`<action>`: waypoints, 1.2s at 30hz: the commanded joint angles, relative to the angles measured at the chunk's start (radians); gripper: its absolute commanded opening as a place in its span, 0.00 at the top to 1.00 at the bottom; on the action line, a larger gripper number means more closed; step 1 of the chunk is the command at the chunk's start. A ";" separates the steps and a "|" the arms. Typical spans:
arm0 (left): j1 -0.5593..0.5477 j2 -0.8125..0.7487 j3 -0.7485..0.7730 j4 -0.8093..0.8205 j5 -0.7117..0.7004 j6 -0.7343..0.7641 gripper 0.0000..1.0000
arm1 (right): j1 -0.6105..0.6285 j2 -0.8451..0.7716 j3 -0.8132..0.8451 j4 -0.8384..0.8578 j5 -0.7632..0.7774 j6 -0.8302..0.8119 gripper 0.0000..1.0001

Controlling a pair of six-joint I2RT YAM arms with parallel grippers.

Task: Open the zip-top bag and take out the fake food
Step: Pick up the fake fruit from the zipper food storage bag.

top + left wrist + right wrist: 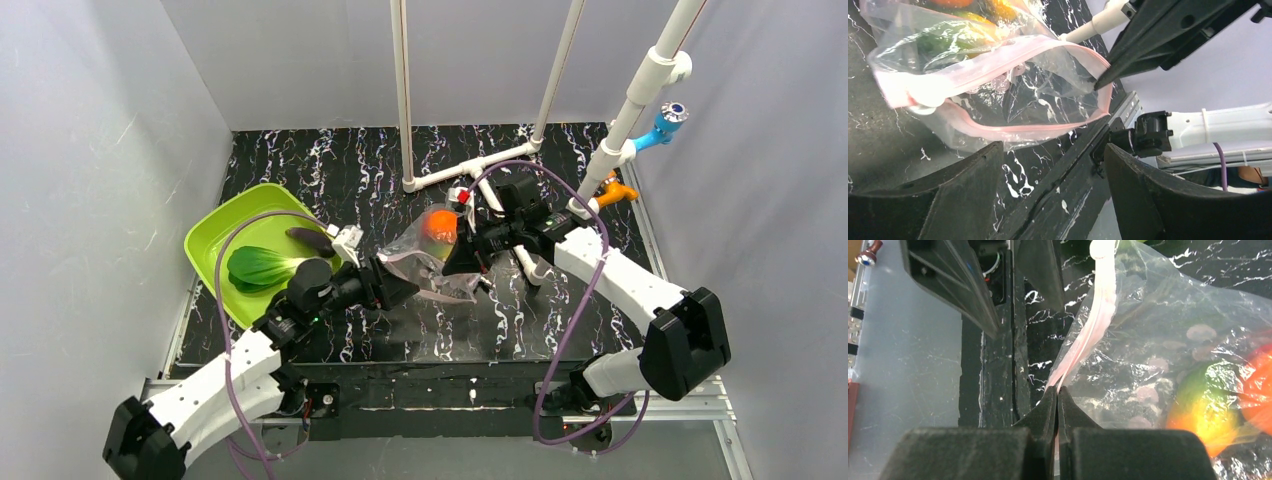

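2 white arms with black wrists reach inward toward each other. The left gripper (1053,147) is raised, its 2 fingers spread apart, gripping nothing. The right gripper (1057,390) pinches its fingers together on the zip-top bag (1148,340) edge.

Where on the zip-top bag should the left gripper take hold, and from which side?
Probably the lower lip of the zip strip, from the mouth side: the zip-top bag gapes toward the left gripper, while the right gripper pinches one end of the strip.

fake food (1205,412) hazy inside zip-top bag (1148,315)
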 commanded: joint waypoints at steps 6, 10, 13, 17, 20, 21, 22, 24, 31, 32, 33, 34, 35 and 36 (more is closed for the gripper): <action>-0.179 0.161 0.007 0.220 -0.425 -0.130 0.39 | 0.049 -0.033 -0.007 0.169 0.020 0.225 0.99; -0.206 0.207 0.058 0.103 -0.524 -0.185 0.45 | 0.072 -0.055 0.004 0.179 0.023 0.254 0.99; -0.214 0.210 0.084 0.036 -0.582 -0.215 0.44 | 0.090 -0.060 0.027 0.173 0.034 0.271 0.99; -0.218 0.209 0.093 0.003 -0.612 -0.241 0.43 | 0.112 -0.070 0.057 0.150 0.042 0.274 0.99; -0.220 0.228 0.097 0.010 -0.613 -0.254 0.42 | 0.114 -0.084 0.061 0.145 0.052 0.273 0.99; -0.220 0.243 0.098 0.021 -0.610 -0.258 0.42 | 0.114 -0.086 0.055 0.145 0.072 0.263 0.99; -0.221 0.260 0.101 0.035 -0.606 -0.261 0.42 | 0.113 -0.087 0.046 0.149 0.105 0.250 0.99; -0.221 0.305 0.110 0.064 -0.600 -0.267 0.41 | 0.104 -0.084 0.020 0.157 0.167 0.220 0.99; -0.222 0.476 0.169 0.170 -0.622 -0.243 0.41 | 0.001 -0.076 -0.016 0.163 0.315 0.187 0.99; -0.221 0.499 0.178 0.182 -0.627 -0.240 0.41 | -0.012 -0.073 -0.019 0.164 0.334 0.182 0.99; -0.221 0.521 0.187 0.195 -0.631 -0.239 0.41 | -0.025 -0.072 -0.022 0.166 0.353 0.181 0.99; -0.221 0.542 0.196 0.205 -0.638 -0.237 0.40 | -0.035 -0.069 -0.024 0.169 0.365 0.181 0.99; -0.221 0.562 0.205 0.219 -0.643 -0.239 0.40 | -0.042 -0.068 -0.025 0.170 0.377 0.181 0.99; -0.221 0.584 0.210 0.241 -0.646 -0.239 0.40 | -0.045 -0.067 -0.026 0.174 0.390 0.177 0.99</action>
